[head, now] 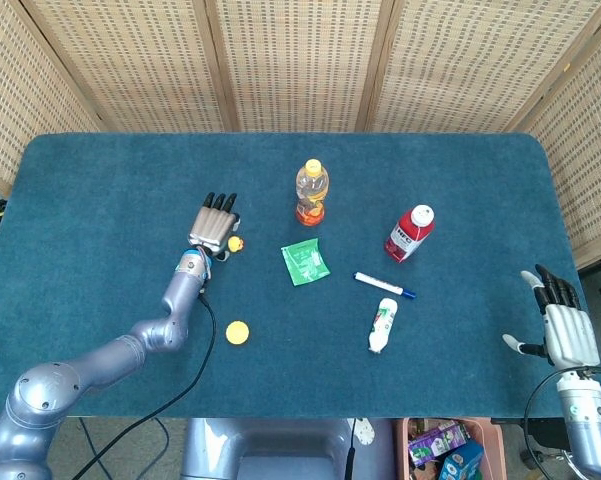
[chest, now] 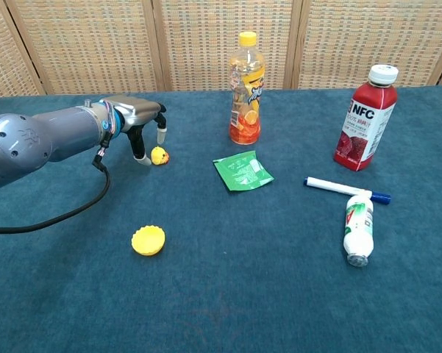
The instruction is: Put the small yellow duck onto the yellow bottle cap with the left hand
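Left hand (chest: 141,121) spread over duck (chest: 159,156); cap (chest: 148,240) well apart

The small yellow rubber duck (chest: 159,155) (head: 235,243) sits upright on the blue cloth at the left of the scene, toward the far side, its orange beak just showing. The round yellow plastic bottle cap (chest: 148,240) (head: 238,332) lies open side up on the cloth, well apart from the duck, nearer and slightly left.
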